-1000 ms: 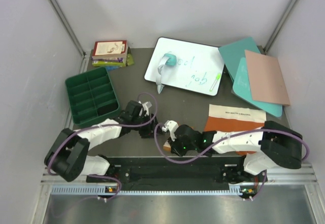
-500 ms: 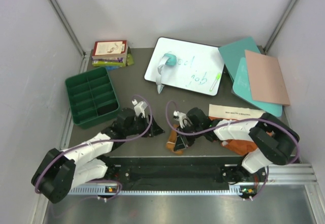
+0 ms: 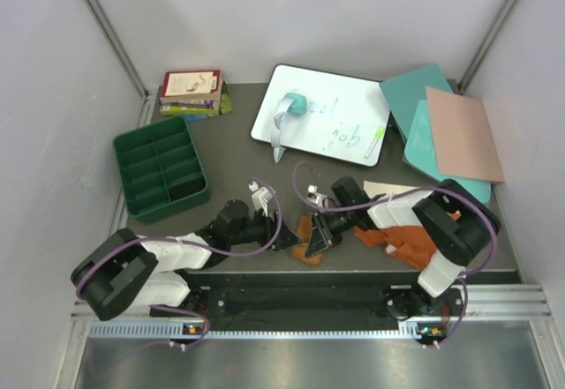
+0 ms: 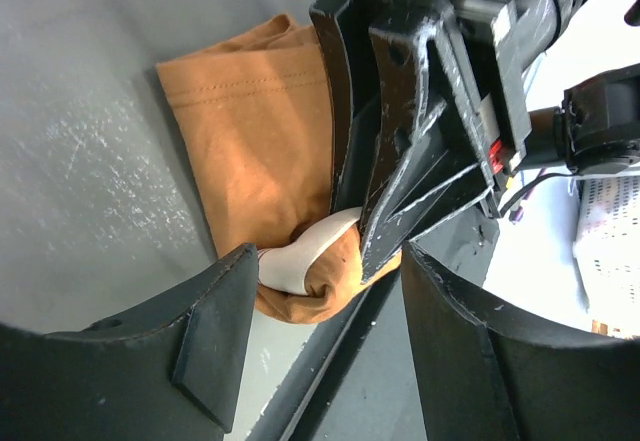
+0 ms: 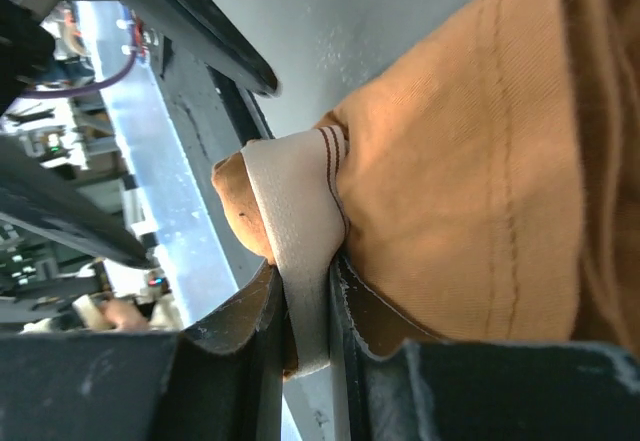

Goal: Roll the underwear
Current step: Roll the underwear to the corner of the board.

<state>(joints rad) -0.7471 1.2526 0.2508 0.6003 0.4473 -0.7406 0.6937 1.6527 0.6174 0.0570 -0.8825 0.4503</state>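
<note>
Right gripper [image 5: 305,306] pinches the mustard-tan underwear [image 5: 460,191] at its waistband [image 5: 300,211] — left gripper [image 4: 330,261] gapes apart beside it.

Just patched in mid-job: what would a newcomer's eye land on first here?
The mustard-tan briefs at the near edge, centre, where the right gripper has its jaws shut on the cream waistband. The left gripper faces it from the left, jaws open, holding nothing. The rust-orange briefs lie crumpled further right, and a scribbled whiteboard sits at the far centre.
</note>
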